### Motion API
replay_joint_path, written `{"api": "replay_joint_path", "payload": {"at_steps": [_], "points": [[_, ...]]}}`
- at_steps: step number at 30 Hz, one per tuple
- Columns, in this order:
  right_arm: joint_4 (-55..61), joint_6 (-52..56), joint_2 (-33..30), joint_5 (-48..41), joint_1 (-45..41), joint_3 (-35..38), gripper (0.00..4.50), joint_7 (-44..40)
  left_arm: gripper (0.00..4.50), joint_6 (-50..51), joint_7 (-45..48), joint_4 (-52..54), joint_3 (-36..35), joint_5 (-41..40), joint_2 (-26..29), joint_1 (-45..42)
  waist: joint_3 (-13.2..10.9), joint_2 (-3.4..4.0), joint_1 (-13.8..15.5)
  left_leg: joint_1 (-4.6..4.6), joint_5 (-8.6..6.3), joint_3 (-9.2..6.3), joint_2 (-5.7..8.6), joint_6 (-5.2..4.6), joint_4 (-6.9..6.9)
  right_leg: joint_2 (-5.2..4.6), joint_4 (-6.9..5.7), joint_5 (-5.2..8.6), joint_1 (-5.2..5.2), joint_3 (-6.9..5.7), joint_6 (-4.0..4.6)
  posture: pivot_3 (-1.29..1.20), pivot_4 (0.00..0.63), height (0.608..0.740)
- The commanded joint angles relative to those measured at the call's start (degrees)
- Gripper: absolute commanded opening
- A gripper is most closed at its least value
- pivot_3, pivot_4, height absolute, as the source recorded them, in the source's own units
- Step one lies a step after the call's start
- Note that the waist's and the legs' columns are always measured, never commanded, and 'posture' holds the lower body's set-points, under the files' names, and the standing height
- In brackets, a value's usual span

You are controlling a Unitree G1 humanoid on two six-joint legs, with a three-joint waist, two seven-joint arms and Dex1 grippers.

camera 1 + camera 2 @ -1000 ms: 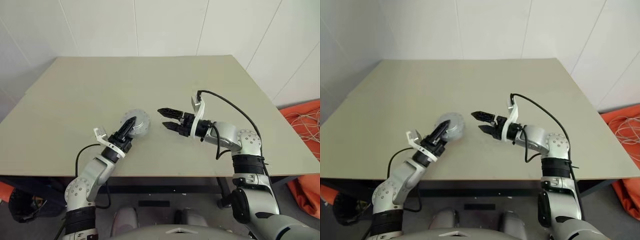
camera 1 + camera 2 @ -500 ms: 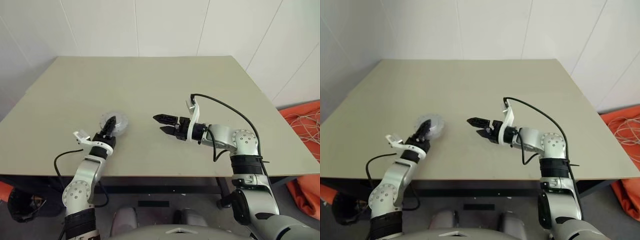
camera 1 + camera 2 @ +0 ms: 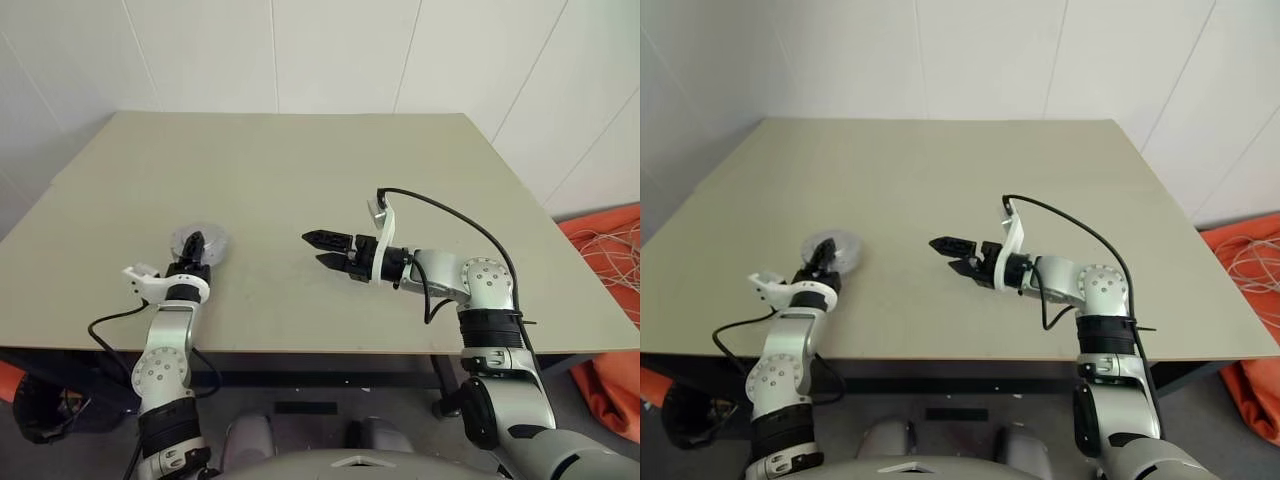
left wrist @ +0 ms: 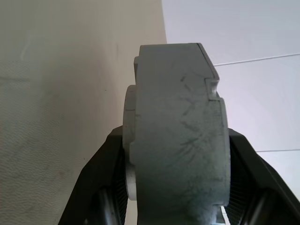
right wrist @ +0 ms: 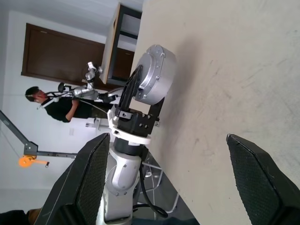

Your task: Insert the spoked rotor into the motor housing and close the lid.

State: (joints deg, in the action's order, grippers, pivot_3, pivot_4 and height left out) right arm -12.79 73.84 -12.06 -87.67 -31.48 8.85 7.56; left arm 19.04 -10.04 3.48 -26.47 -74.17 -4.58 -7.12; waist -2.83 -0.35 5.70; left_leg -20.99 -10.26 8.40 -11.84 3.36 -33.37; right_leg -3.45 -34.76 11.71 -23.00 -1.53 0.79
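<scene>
Slip risk: pinching motor housing [image 3: 212, 238] by its rim in left gripper [image 3: 194, 247], low over near-left table [image 3: 400, 170].
Gripping edge-on only, so possibly sliding out or tipping when setting down; right gripper [image 3: 322, 250] hanging wide open, empty, well apart.

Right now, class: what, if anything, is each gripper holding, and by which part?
The left gripper holds a round grey metal assembly across its thick edge, fingers on its flat faces. The right gripper is open and empty.

Lid [image 4: 180, 136] = matt grey cast metal w/ scratches; table [image 3: 320, 180] smooth matt.
</scene>
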Motion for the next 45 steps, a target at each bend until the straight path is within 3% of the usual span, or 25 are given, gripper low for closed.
{"api": "replay_joint_path", "payload": {"at_steps": [1, 15, 22, 23, 45], "points": [[2.39, 0.06, -0.05, -0.44, -1.15, 1.05, 4.50, -0.47, 2.13, -2.52, 0.54, -0.71, -1.71, 1.07, 0.19, -2.81, 0.00, -0.01, 0.00, 0.01, 0.00, 0.00, 0.01, 0.00, 0.00, 0.00, 0.00, 0.00, 0.00, 0.00, 0.00, 0.00, 0.000, 0.740], [3.02, 0.43, 0.28, -0.19, -0.71, 0.67, 4.50, -0.46, 2.13, -3.79, -1.48, -4.94, -4.20, 3.70, -0.93, -2.41, 0.06, -0.11, -0.14, 0.02, 0.00, 0.01, 0.00, 0.00, -0.01, 0.00, -0.03, 0.00, 0.09, 0.01, 0.01, 0.00, 0.000, 0.740], [2.83, 0.74, 0.50, 0.16, -0.81, 0.47, 4.50, -0.71, 4.36, -3.44, -6.81, -2.00, -2.98, 5.06, -2.31, -1.16, 0.29, -0.01, -0.27, 0.13, 0.00, 0.01, 0.00, 0.00, 0.00, 0.00, -0.03, 0.01, 0.19, 0.02, 0.02, 0.00, 0.000, 0.740], [2.67, 0.77, 0.53, 0.33, -0.83, 0.44, 4.50, -0.75, 4.46, -3.38, -7.87, -1.33, -2.69, 5.36, -2.49, -0.97, 0.33, 0.00, -0.31, 0.14, 0.00, 0.01, 0.00, 0.00, 0.00, 0.00, -0.03, 0.01, 0.19, 0.02, 0.02, 0.00, 0.000, 0.740], [1.49, 2.02, 1.17, 2.47, -1.77, 0.88, 4.50, -2.05, 4.46, 0.07, -31.41, 14.44, 1.95, 2.58, -3.21, 6.06, 0.52, -0.14, -0.43, 0.14, -0.02, 0.01, -0.02, -0.03, 0.02, 0.06, 0.04, 0.02, 0.15, 0.03, 0.02, 0.00, 0.000, 0.740]]}}
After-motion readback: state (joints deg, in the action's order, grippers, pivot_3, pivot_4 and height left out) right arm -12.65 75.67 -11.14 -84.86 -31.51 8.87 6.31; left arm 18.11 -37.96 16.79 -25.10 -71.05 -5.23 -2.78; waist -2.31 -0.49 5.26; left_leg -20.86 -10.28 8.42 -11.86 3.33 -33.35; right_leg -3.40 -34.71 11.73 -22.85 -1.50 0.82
